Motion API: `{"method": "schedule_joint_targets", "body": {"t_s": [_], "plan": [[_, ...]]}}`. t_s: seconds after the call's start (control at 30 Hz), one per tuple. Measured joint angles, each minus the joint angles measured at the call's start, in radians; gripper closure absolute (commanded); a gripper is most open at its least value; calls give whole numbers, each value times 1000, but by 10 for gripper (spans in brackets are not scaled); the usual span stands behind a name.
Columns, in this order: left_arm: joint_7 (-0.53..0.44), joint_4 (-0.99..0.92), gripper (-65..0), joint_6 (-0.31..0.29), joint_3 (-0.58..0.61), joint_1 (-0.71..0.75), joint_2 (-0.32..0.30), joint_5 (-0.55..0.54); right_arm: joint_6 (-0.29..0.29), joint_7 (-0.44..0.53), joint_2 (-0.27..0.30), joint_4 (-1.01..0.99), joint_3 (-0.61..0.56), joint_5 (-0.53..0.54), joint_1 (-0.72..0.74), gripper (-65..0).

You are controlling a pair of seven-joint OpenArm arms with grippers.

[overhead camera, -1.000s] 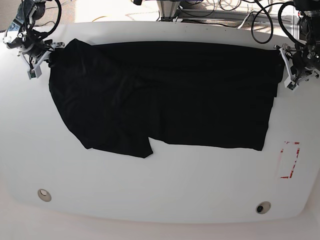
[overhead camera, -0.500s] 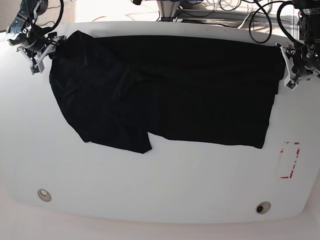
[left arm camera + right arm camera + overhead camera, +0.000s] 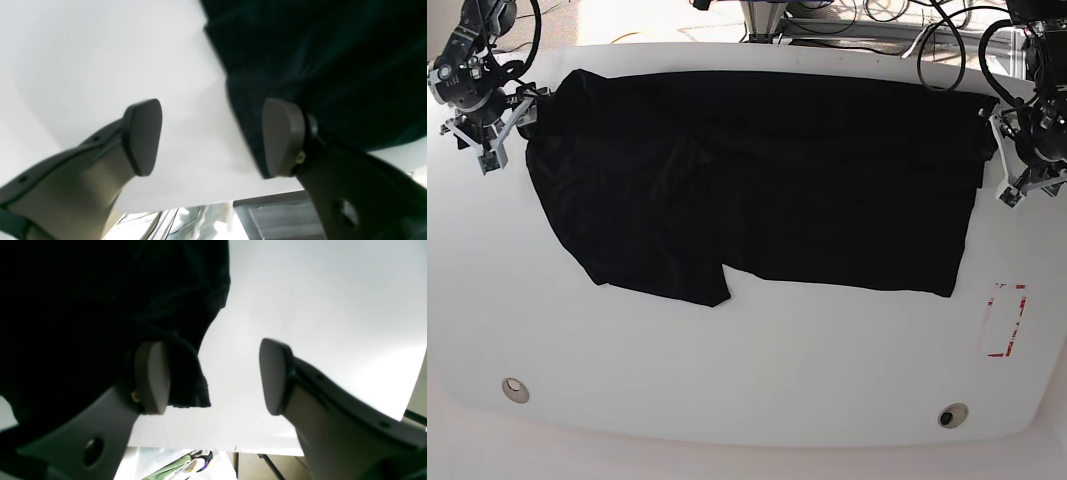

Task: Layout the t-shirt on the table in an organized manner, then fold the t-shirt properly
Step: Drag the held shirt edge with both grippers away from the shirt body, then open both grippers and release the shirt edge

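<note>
The black t-shirt (image 3: 757, 170) lies spread wide over the far half of the white table (image 3: 747, 380), with one rumpled flap reaching toward the front left. At its left end my right gripper (image 3: 512, 125) stands open. In the right wrist view a corner of the t-shirt (image 3: 100, 306) lies beside one pad (image 3: 153, 376), loose in the gap of the right gripper (image 3: 213, 376). My left gripper (image 3: 999, 155) stands open at the shirt's right end. In the left wrist view the t-shirt (image 3: 333, 50) edge passes under one pad (image 3: 283, 136) of the left gripper (image 3: 213, 136), with nothing clamped.
A red tape mark (image 3: 1005, 320) sits at the front right. Two small round holes (image 3: 515, 389) (image 3: 952, 414) lie near the front edge. Cables and a stand (image 3: 762, 15) crowd the space behind the table's far edge.
The right gripper has opened and let go of the shirt's left corner. The left gripper has opened wider at the right end. The shirt has shifted slightly toward the far edge.
</note>
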Motion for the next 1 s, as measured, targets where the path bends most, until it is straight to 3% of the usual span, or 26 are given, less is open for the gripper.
{"method": "schedule_joint_targets", "body": {"t_s": [0.43, 1.0], "plan": [[17, 19, -449, 0, 0, -56, -6, -8, 0, -60, 2, 24, 68, 0, 11, -403], [16, 17, -447, -1, 5, -59, -5, -5, 0, -60, 30, 25, 95, 2, -127, -403]]}}
